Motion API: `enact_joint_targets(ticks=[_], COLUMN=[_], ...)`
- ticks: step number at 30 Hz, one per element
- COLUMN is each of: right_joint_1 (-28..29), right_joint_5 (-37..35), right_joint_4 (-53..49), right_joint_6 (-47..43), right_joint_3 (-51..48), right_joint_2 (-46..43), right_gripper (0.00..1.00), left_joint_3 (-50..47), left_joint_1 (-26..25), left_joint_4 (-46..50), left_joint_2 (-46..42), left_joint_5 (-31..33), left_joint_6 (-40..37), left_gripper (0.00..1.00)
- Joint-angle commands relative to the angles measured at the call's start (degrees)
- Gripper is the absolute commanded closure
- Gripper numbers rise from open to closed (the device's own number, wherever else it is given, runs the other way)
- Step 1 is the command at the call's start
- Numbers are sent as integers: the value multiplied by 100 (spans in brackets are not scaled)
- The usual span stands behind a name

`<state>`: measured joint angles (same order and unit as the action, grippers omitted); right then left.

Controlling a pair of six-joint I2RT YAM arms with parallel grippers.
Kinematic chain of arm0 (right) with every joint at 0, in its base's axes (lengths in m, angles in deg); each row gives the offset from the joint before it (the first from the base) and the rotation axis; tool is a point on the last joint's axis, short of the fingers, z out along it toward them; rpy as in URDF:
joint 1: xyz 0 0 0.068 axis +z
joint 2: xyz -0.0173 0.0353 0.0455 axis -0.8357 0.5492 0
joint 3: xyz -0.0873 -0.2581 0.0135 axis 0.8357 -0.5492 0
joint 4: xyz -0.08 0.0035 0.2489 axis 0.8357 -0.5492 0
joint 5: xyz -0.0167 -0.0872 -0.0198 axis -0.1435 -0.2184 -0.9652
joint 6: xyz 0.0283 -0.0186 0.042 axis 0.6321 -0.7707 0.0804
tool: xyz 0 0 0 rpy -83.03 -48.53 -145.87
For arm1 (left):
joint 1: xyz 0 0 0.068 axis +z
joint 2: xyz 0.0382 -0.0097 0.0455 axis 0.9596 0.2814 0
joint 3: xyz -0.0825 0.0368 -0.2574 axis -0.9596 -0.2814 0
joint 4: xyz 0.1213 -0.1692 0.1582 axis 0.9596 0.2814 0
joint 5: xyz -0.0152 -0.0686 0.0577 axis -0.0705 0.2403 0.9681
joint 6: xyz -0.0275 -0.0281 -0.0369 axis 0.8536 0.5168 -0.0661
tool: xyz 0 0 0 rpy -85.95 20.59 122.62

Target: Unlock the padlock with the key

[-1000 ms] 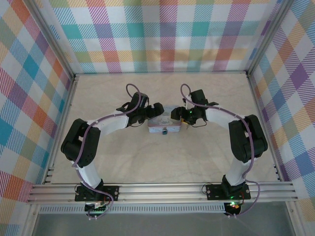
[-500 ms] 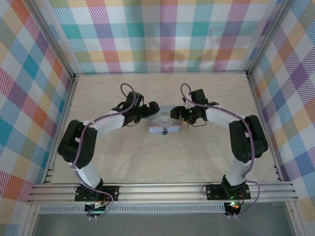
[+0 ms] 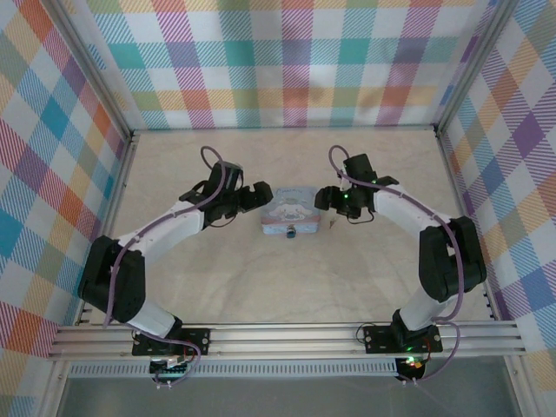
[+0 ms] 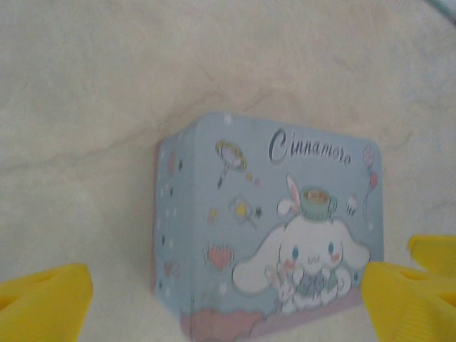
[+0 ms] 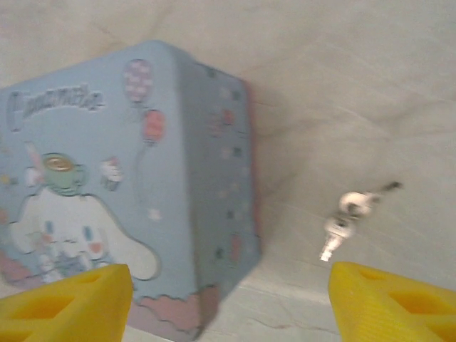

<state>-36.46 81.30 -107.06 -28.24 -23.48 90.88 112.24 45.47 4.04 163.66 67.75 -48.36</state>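
Blue tin between two empty grippers

Nearest, the padlock [image 3: 291, 232] hangs at the tin's [image 3: 294, 211] front clasp. The left gripper [image 3: 262, 196] and right gripper [image 3: 321, 200] flank the tin, jaws released. A small key [image 5: 347, 215] lies on the worktop [image 3: 287, 287] by the tin's right side.

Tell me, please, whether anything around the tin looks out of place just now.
A small silvery object, possibly the key, lies loose on the table beside the tin, apart from it. The left gripper and the right gripper both stand open, and neither holds it. The tin itself sits flat and looks undamaged.
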Motion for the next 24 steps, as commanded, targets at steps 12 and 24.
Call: enact_joint_targets(ticks=[12,24], right_joint_1=[-38,-33], right_joint_5=[-926,-948], right_joint_4=[-1572,-1753], right_joint_6=[360,510], right_joint_3=[1209,1666], right_joint_2=[951,1799], right_gripper=[48,61], left_joint_3=[423,668], left_joint_1=[-1821,-2192], left_joint_4=[1335,1419], left_joint_2=[-484,-173], left_joint_5=[1108,1316], left_joint_6=[-657,-691], left_gripper=[12,11])
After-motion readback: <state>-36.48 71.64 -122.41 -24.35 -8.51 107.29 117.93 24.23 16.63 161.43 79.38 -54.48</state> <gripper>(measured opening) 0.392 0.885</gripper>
